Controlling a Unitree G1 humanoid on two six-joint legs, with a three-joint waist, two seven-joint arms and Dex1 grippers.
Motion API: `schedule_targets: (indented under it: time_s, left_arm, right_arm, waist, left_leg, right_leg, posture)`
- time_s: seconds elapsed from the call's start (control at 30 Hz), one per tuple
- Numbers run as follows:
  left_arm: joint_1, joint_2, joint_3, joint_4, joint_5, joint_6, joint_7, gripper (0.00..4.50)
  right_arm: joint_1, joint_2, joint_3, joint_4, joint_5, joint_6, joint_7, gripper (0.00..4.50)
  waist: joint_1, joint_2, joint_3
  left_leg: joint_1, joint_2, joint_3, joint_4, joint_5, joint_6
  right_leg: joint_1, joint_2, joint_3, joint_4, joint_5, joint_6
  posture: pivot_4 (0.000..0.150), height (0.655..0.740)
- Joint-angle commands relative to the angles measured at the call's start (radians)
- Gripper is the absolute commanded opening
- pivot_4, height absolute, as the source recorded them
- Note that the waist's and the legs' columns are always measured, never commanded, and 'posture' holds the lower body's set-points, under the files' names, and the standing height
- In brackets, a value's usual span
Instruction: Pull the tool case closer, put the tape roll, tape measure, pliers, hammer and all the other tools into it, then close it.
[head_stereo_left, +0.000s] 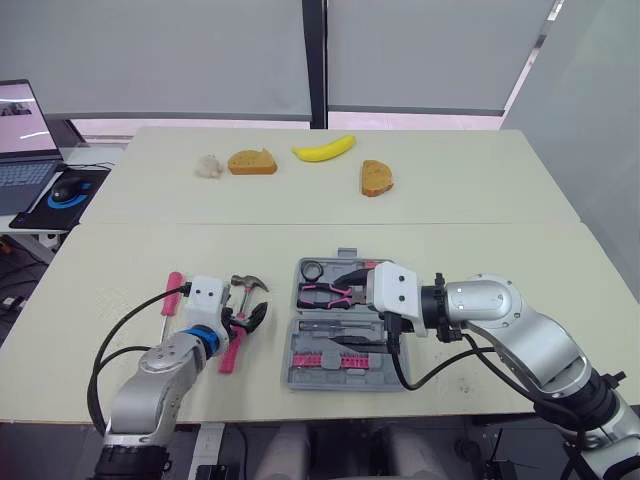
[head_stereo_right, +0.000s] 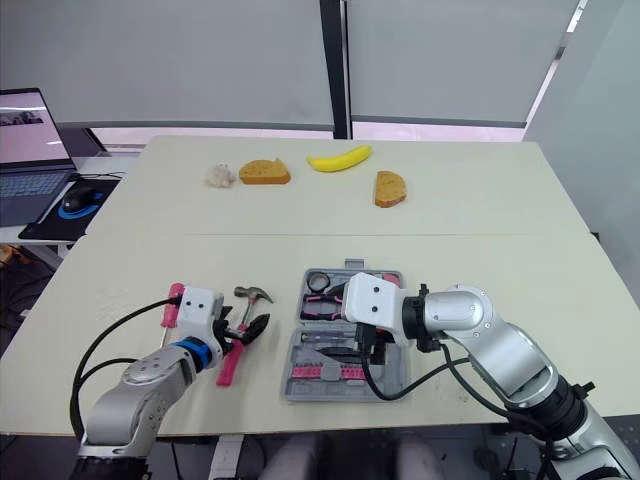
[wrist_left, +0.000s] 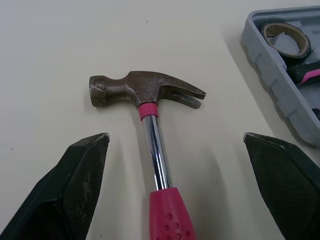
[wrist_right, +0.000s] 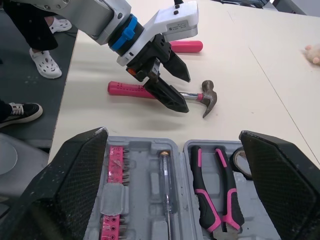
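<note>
Table (head_stereo_left: 480, 200): pale, with a seam running across it ahead of me.
Banana (head_stereo_left: 323, 149): yellow, lying on the far half.
Left bread slice (head_stereo_left: 251, 162): near the banana, on my left of it.
Right bread slice (head_stereo_left: 376, 177): on the banana's other side, a little nearer me.
White lump (head_stereo_left: 208, 166): fuzzy, just beside the left bread slice.
Laptop (head_stereo_left: 22, 140): open, off to my left, with the mouse (head_stereo_left: 68, 186) beside it, on its right.

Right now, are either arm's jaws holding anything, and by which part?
Nothing is held. The left jaws stand open astride the hammer shaft; the right jaws hang open over the case.
</note>
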Motion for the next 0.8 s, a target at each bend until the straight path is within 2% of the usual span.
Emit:
schedule_targets:
  time_s: [0.03,0.17,0.63,0.67,0.8]
  left_arm:
    - [-0.034,-0.027,-0.01,0.047,0.037,-0.034,0.018,4.48]
    - [-0.064,-0.065,0.003,0.105,0.046,-0.03,0.04,4.48]
    - [-0.034,-0.079,0.02,0.084,0.063,0.016,0.049,0.21]
    - [-0.032,-0.08,0.028,0.08,0.063,0.014,0.052,0.08]
    - [-0.019,-0.069,0.054,0.048,0.062,-0.004,0.046,0.08]
  right_arm:
    - [-0.009,-0.005,-0.02,-0.025,0.0,-0.008,-0.003,4.5]
    - [-0.003,-0.009,-0.02,-0.03,-0.004,-0.007,-0.004,4.5]
    - [0.022,-0.016,-0.017,-0.032,-0.018,-0.021,-0.014,4.5]
    - [0.023,-0.016,-0.017,-0.031,-0.02,-0.023,-0.016,4.5]
    - [0.025,-0.014,-0.018,-0.026,-0.03,-0.028,-0.025,4.5]
  waist:
    - [0.0,0.0,0.0]
    - [0.0,0.0,0.0]
    - [0.0,0.001,-0.001]
    - [0.0,0.001,-0.001]
    - [-0.002,0.001,-0.001]
  left_leg:
    - [0.0,0.0,0.0,0.0,0.0,0.0]
    - [0.0,0.0,0.0,0.0,0.0,0.0]
    - [0.0,0.0,0.0,0.0,0.0,0.0]
    - [0.0,0.0,0.0,0.0,0.0,0.0]
    - [0.0,0.0,0.0,0.0,0.0,0.0]
  right_leg:
    - [0.0,0.0,0.0,0.0,0.0,0.0]
    - [0.0,0.0,0.0,0.0,0.0,0.0]
    - [0.0,0.0,0.0,0.0,0.0,0.0]
    - [0.0,0.0,0.0,0.0,0.0,0.0]
    - [0.0,0.0,0.0,0.0,0.0,0.0]
  posture:
    - [0.15,0.74]
    - [0.15,0.74]
    - [0.15,0.74]
    - [0.15,0.74]
    - [0.15,0.74]
